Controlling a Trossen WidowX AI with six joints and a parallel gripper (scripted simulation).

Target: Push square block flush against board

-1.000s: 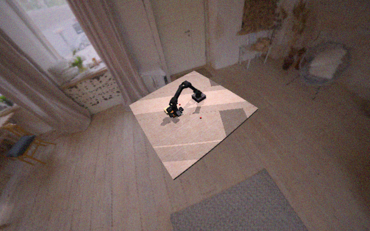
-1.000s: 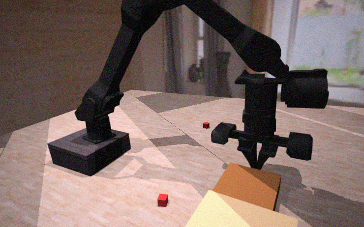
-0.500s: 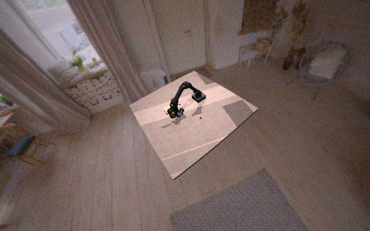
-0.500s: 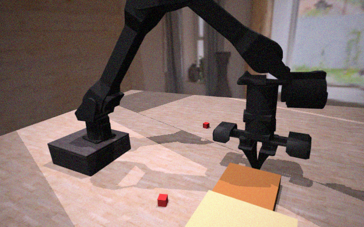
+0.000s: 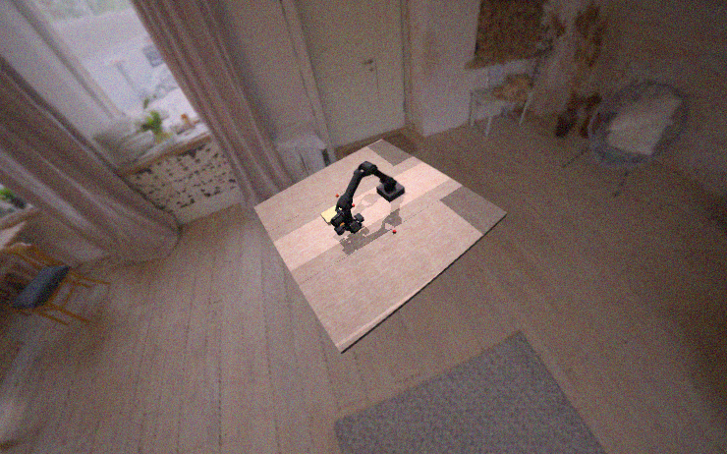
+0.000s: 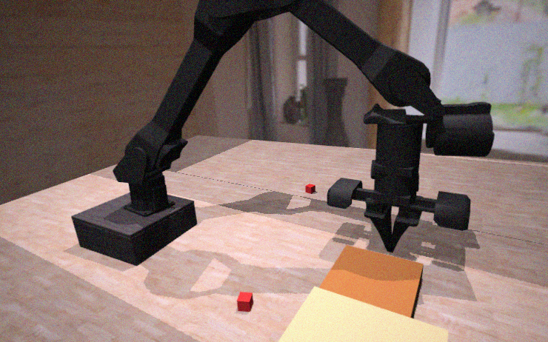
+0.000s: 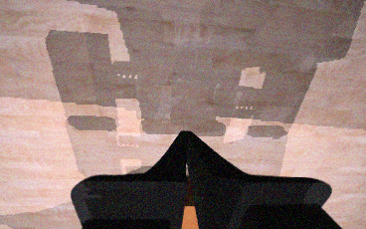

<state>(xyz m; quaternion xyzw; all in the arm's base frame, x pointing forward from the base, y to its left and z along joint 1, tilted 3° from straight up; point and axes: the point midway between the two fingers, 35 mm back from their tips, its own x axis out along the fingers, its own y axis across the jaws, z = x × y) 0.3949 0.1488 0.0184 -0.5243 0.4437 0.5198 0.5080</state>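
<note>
The orange square block (image 6: 376, 272) lies flat at the lower right of the exterior view, with the pale yellow board (image 6: 365, 318) (image 5: 328, 214) on its near side. No gap shows between them, but the board hides the block's near foot. Their left edges look nearly in line; the board reaches further right. My gripper (image 6: 391, 250) (image 7: 185, 135) is shut and empty. Its tips are just past the block's far side; their exact height is unclear. The wrist view shows a sliver of orange between the finger bodies. The arm hides most of the block in the top view.
A small red cube (image 6: 244, 301) lies left of the board, and another red cube (image 6: 309, 188) lies farther back. The top view also shows a red cube (image 5: 337, 196) near the board. The arm's base (image 6: 133, 231) (image 5: 390, 192) stands on the table (image 5: 389, 264).
</note>
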